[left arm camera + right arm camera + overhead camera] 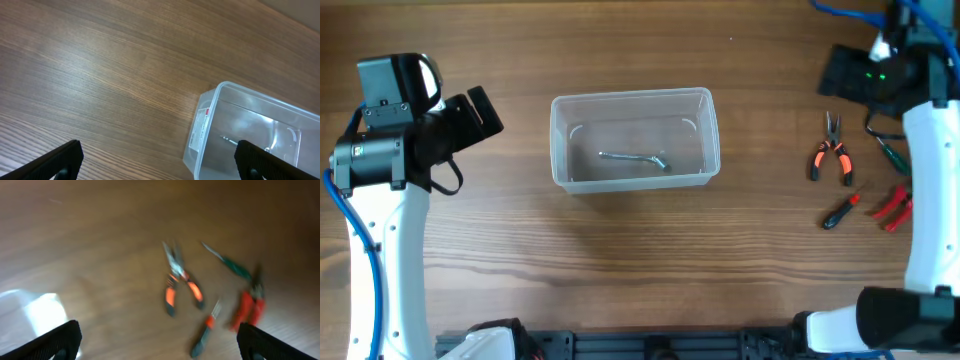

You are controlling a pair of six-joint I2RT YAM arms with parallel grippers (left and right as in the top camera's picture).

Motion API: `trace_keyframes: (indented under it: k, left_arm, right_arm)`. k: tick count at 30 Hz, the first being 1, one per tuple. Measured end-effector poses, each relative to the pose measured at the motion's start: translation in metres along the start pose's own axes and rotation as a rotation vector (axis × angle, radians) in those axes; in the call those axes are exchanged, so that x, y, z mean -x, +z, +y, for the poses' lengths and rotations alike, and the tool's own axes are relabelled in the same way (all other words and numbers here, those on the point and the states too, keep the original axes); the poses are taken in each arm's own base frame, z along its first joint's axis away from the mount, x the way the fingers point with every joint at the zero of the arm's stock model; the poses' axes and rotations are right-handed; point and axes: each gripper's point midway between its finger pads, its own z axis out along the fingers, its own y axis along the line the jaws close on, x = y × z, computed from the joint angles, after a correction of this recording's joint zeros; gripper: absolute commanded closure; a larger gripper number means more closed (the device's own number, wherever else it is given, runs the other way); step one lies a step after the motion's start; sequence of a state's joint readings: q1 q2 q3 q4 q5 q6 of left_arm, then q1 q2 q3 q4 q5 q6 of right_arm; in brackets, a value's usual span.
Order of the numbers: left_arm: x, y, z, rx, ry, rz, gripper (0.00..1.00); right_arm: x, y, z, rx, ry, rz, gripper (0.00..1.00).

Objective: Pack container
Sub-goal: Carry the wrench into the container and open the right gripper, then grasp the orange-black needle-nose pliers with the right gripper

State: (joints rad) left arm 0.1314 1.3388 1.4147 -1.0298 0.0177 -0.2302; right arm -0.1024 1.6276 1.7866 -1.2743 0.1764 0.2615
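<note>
The clear plastic container (634, 138) stands at the table's middle with a metal ratchet wrench (633, 158) lying in it; it also shows at the lower right of the left wrist view (250, 131). Right of it lie orange-handled pliers (831, 150), a small black-and-red screwdriver (842, 209), a green screwdriver (890, 152) and red-handled cutters (893, 206). The right wrist view shows them blurred: pliers (179, 282), small screwdriver (205, 331), green screwdriver (231, 264), cutters (248, 306). My left gripper (159, 165) is open and empty, left of the container. My right gripper (160, 342) is open and empty, at the back right, above the tools.
The left arm (390, 200) runs down the left side and the right arm (928, 190) down the right side, partly covering the tools. A dark rail (650, 345) lines the table's front edge.
</note>
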Motion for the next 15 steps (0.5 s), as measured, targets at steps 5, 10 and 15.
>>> trace_keyframes:
  k: [5,10,15]
  left_arm:
    - [0.0,0.0,0.0,0.0,0.0,0.0,0.0]
    - [-0.001,0.0,0.0,-0.003,0.0,0.004,0.0]
    - [-0.001,0.0,0.0,-0.002,0.0,0.005,0.0]
  right_arm:
    - [-0.044,0.074,-0.028,-0.031,0.103,0.151,0.01]
    - [-0.101,0.135,-0.024,-0.02,0.097,0.264,0.01]
    - [-0.105,0.159,-0.02,-0.001,0.104,0.211,0.03]
